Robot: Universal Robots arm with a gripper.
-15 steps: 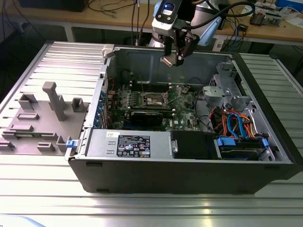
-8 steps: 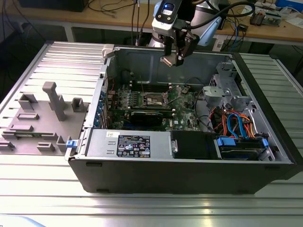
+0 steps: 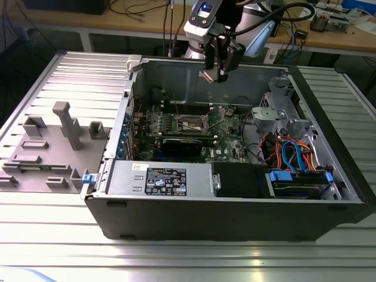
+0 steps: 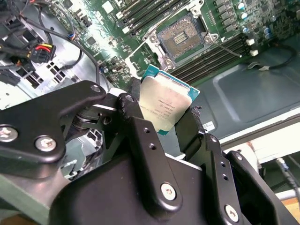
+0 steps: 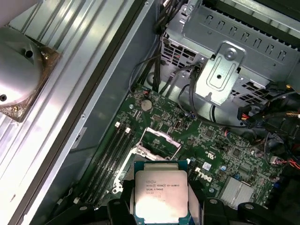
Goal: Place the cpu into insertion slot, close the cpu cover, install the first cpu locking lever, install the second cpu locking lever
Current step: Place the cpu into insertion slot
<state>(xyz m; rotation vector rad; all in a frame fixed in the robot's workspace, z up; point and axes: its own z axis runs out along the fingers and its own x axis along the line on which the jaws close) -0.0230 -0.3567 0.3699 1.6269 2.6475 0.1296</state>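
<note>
Black fingers (image 4: pixel 143 140) of the gripper (image 4: pixel 164 115) sat closest to the lens in the second wrist view, clamped on the cpu (image 4: pixel 165 102) by two opposite edges. We saw its silver top facing both wrist cameras, with the green rim showing around it. The chip was in the air, off the board and touching nothing but the fingers.

The insertion slot (image 4: pixel 183 40) lay uncovered, its contact field exposed, and nothing was seated in it. In the first wrist view the cpu (image 5: pixel 161 194) hung short of the slot (image 5: pixel 153 144), with bare board between them. In the exterior view the gripper (image 3: pixel 218 73) hovered well above the motherboard (image 3: pixel 229 132), and the slot (image 3: pixel 191 123) sat below it, toward the exterior view's left. We judged the chip not yet over the slot, and its edges did not look squared to the slot's.

Long black memory slots (image 4: pixel 215 56) flanked the socket. A metal drive cage (image 5: pixel 225 70) stood beside the board inside the open case (image 3: pixel 235 211), which lay on a ribbed metal table (image 3: pixel 59 235).
</note>
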